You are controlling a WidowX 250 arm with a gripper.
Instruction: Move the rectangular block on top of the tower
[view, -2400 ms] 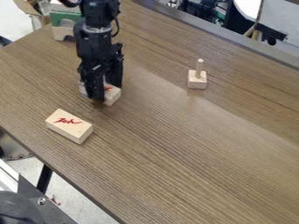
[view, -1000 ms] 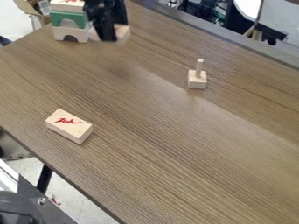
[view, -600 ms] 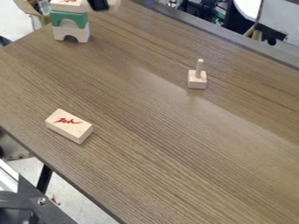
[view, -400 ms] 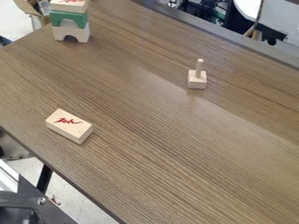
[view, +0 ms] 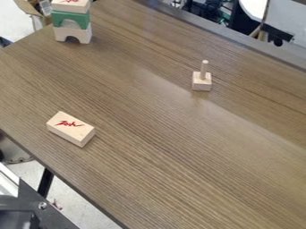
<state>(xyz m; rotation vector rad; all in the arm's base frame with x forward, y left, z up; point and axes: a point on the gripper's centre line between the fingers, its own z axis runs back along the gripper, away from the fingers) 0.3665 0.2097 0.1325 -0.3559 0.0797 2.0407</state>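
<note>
You cannot tell how your arm is posed, whether its claw is apart, together or clamped on something, or where the block being moved is. You have one tower [view: 71,15] at the upper left, three pieces high: one pale arch [view: 85,36], one green arch [view: 58,20] on it, one red-marked wooden piece [view: 69,7] on top. Well apart from it on the table [view: 155,147] are one loose red-marked rectangular block [view: 69,130], lying flat, and one small base [view: 201,84] with one upright peg [view: 204,69].

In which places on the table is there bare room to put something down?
The table is bare between the rectangular block and the pegged block, and below the latter. The tower crowds its upper left.
</note>
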